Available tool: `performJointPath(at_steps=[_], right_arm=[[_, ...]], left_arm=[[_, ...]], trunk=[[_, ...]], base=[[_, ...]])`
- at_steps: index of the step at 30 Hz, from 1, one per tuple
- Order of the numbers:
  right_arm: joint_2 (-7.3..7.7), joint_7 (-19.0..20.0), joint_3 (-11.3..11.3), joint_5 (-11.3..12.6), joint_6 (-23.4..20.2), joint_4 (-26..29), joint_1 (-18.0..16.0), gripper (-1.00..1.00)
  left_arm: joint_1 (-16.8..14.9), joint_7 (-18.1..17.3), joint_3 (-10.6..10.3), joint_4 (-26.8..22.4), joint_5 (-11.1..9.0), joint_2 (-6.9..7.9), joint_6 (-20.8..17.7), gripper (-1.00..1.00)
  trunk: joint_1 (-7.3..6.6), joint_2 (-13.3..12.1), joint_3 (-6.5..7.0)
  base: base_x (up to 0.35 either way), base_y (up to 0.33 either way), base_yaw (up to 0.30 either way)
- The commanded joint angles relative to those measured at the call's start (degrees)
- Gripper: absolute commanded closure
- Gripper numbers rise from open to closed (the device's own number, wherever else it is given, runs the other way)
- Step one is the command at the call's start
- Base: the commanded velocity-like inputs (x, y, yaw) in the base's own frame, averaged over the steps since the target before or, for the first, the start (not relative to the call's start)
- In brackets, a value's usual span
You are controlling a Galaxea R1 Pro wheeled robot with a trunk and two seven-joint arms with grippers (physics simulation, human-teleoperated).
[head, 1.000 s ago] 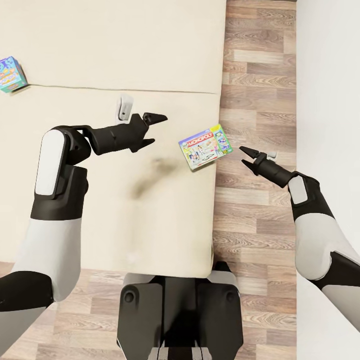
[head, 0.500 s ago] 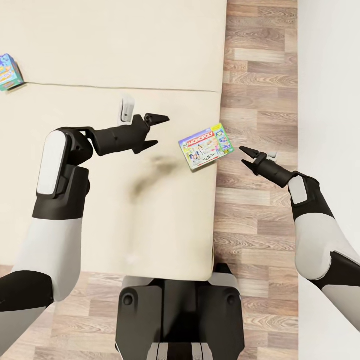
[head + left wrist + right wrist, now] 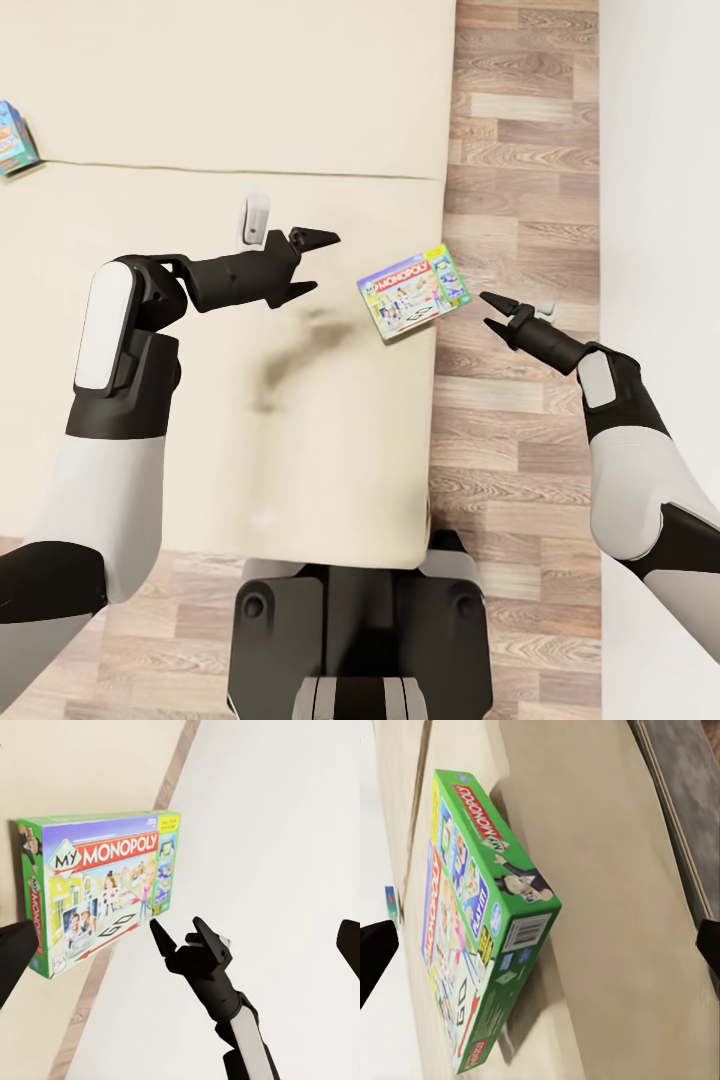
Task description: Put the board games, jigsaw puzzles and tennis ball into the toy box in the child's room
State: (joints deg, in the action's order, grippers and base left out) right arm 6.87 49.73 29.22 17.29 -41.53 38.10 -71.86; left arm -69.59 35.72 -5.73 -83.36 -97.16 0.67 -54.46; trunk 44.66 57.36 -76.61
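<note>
A green Monopoly board game [image 3: 412,293] lies flat at the right edge of the beige bed [image 3: 250,100]; its cover also faces me in the left wrist view [image 3: 97,889] and it appears at an angle in the right wrist view [image 3: 480,922]. My left gripper [image 3: 322,263] hovers open over the bed, left of the box and apart from it. My right gripper [image 3: 487,308] is open over the floor just right of the box, not touching it, and shows in the left wrist view [image 3: 176,926]. A second board game [image 3: 15,150] sits far left on the bed.
Wood floor [image 3: 510,150] runs along the bed's right side, bounded by a white wall [image 3: 660,200]. My dark base [image 3: 360,620] stands against the bed's near edge. The wide mattress between the two games is bare.
The camera has drifted a little, sliding the far game toward the picture's left edge. My left gripper has edged slightly toward the Monopoly box. The right gripper has barely moved.
</note>
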Motion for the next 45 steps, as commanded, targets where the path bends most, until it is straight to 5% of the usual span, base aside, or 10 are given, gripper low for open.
performJointPath(at_steps=[1, 32, 39, 45], right_arm=[[-0.01, 0.10, 0.14, 0.11, -0.33, 0.27, -0.03, -1.00], [-0.01, 0.10, 0.18, 0.03, -0.31, 1.68, -0.03, -1.00], [-0.01, 0.10, 0.19, 0.03, -0.31, 1.70, -0.03, -1.00], [0.03, 0.10, 0.21, 0.03, -0.29, 1.71, -0.03, -1.00]], left_arm=[[-0.03, 0.58, -0.05, -0.08, -0.62, 0.03, 0.04, -1.00], [-0.03, 0.58, 0.13, -0.22, -1.09, 0.03, 0.03, -1.00], [-0.02, 0.58, 0.16, -0.22, -1.16, 0.03, 0.04, -1.00], [-0.02, 0.58, 0.21, -0.23, -1.33, 0.03, 0.04, -1.00]], trunk=[[0.23, 0.45, -0.21], [0.67, 1.25, -0.57], [2.21, 4.06, -1.82], [2.21, 4.06, -1.82]], base=[[0.000, 0.000, 0.000], [0.000, 0.000, 0.000], [0.000, 0.000, 0.000], [0.000, 0.000, 0.000]])
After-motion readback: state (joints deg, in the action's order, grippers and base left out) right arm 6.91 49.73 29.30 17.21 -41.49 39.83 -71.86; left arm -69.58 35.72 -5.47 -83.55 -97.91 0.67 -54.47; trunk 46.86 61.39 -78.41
